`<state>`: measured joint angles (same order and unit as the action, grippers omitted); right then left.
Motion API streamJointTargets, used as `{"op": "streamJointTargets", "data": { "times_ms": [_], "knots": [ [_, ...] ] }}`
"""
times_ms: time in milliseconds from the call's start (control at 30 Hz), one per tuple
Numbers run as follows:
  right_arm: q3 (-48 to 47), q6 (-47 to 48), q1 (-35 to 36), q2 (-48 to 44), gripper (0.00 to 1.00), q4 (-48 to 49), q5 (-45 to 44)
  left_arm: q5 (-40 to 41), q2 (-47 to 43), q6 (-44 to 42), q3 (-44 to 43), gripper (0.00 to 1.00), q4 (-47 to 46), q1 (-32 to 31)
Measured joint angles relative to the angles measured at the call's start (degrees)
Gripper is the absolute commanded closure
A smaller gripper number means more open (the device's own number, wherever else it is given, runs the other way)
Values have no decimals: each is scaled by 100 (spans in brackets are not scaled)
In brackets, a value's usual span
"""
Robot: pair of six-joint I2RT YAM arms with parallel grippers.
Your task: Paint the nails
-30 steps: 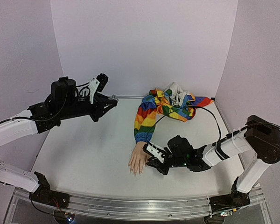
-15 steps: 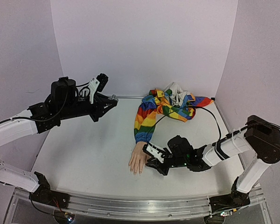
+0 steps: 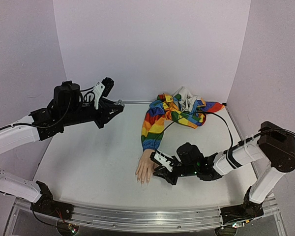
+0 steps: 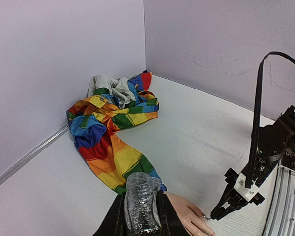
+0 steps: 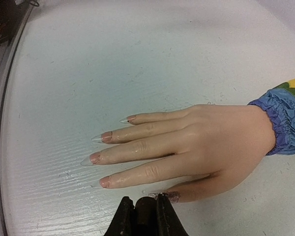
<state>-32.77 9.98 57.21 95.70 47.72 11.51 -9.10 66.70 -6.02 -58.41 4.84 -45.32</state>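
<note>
The pale mannequin hand (image 5: 201, 140) lies palm down on the table, fingers toward the near edge, and also shows in the top view (image 3: 146, 169). Its rainbow sleeve (image 3: 155, 125) runs back to a heap. The long pointed nails (image 5: 95, 158) are pinkish at the base with clear tips. The thumb nail (image 5: 171, 196) carries glitter polish. My right gripper (image 5: 145, 214) is shut on a dark brush cap (image 5: 146, 210), its tip at the thumb nail. My left gripper (image 4: 140, 219) is raised at the far left, shut on an uncapped clear glitter bottle (image 4: 139, 199).
The bunched rainbow cloth (image 3: 187, 105) lies at the back right corner. Lilac walls close the back and both sides. A metal rail (image 3: 137, 216) runs along the near edge. The right arm's black cable (image 3: 221, 118) loops over the table.
</note>
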Motion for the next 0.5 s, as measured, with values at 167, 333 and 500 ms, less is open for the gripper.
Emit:
{"op": "streamJointTargets", "data": {
  "times_ms": [167, 333, 500],
  "knots": [
    [0, -44, 0, -2, 100, 26, 20, 0, 0, 0, 0, 100, 0, 0],
    [83, -85, 22, -186, 100, -46, -83, 2, 0, 0, 0, 100, 0, 0],
    [157, -81, 37, -503, 100, -162, -345, 2, 0, 0, 0, 100, 0, 0]
  ]
}}
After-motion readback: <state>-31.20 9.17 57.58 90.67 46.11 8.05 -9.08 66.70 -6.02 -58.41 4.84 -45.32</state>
